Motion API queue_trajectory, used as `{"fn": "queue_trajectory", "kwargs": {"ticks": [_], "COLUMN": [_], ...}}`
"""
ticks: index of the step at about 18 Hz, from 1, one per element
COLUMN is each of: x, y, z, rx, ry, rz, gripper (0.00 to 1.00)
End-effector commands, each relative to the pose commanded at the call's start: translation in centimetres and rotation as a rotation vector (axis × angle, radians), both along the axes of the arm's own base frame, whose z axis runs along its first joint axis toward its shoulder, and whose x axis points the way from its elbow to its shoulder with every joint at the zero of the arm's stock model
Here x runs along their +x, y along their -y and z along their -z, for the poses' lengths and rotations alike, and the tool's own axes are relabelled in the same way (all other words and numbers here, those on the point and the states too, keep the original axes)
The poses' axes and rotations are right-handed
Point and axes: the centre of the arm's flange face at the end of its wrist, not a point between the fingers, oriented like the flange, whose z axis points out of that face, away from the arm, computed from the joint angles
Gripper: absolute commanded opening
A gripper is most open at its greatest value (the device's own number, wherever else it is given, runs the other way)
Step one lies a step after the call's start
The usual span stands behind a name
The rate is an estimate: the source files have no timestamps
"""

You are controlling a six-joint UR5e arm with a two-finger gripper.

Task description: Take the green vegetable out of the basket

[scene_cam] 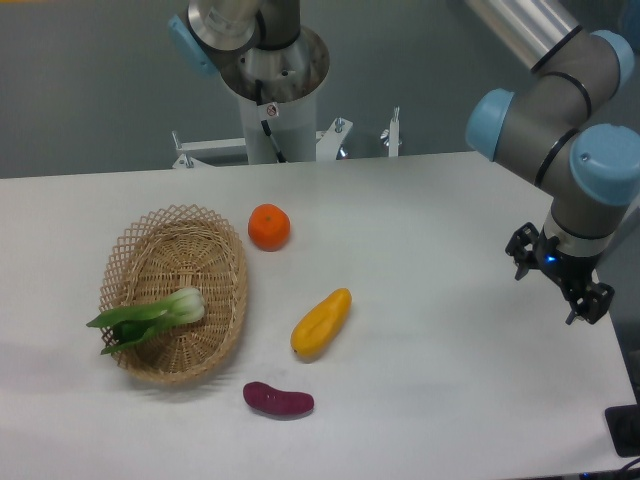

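The small bok choy [155,315], with its pale whitish-green bulb and dark green floppy leaves, lies on its side inside the oval light-tan woven wicker basket [215,345], toward the near-left part of the bowl. Its bulb points toward the basket's middle, and its leaf tips reach out over the left rim. It is probably light and soft. The leaves would likely fold or tear under a pinch and give little to hold (they look limp already). The bulb is the firmer, thicker part, so it seems the better place to grip, across its width and gently enough not to crush it. The smooth bulb may be a little slippery.

The basket's raised lattice rim rings the vegetable, so I judge a descent from above safer than a sideways approach. The basket itself looks light and could shift if nudged.

Outside the basket, a round orange fruit [269,226] sits just beyond its far-right rim. A yellow elongated fruit [321,322] lies to the right of the basket, and a purple sweet potato [278,399] lies near its front-right edge. None of them covers the vegetable.

The black two-finger gripper [562,283] hangs well to the right of the basket, over the white table [430,220], holding nothing. Its fingers appear spread apart.
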Motion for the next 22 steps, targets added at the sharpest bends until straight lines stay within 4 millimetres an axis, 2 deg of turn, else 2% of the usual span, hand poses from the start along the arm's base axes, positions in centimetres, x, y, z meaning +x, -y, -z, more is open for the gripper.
{"fn": "queue_trajectory", "kwargs": {"ticks": [10,17,22], "x": [0.3,1.7,4.7], "y": [0.0,-0.9,-4.0], "z": [0.0,0.3,0.7], "rx": [0.004,0.021,0.034], "ry": [0.005,0.023,0.042], "rz": [-0.004,-0.013,-0.061], "gripper": [1.0,1.0,1.0]}}
